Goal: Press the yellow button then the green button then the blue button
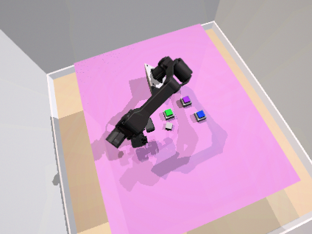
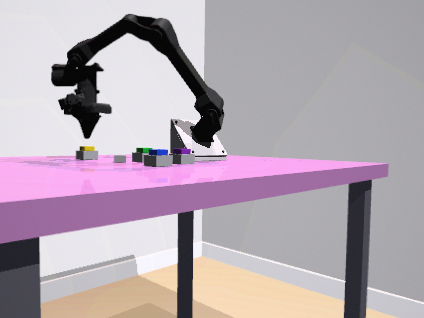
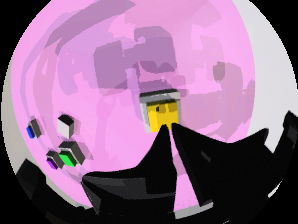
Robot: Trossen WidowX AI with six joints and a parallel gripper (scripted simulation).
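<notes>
The yellow button point(image 2: 87, 148) point(image 3: 162, 118) stands raised on its grey base; in the top view the arm hides it. My gripper point(image 2: 87, 136) point(image 3: 168, 128) is shut and empty, its tips pointing down a little above the yellow button, with a gap between the tips and the button in the exterior view. The green button point(image 1: 168, 112) point(image 2: 144, 150) point(image 3: 67, 158) and the blue button point(image 1: 200, 114) point(image 2: 158, 152) point(image 3: 30, 131) stand on their own bases, away from the gripper and untouched.
A purple button point(image 1: 186, 99) point(image 2: 182, 151) point(image 3: 52, 162) stands near the green and blue ones. A small light grey block point(image 1: 168, 126) point(image 2: 120, 158) point(image 3: 65, 126) lies beside the green button. The arm's white base plate point(image 1: 148, 71) point(image 2: 215, 151) is behind them on the pink table point(image 1: 235, 158) point(image 2: 300, 175).
</notes>
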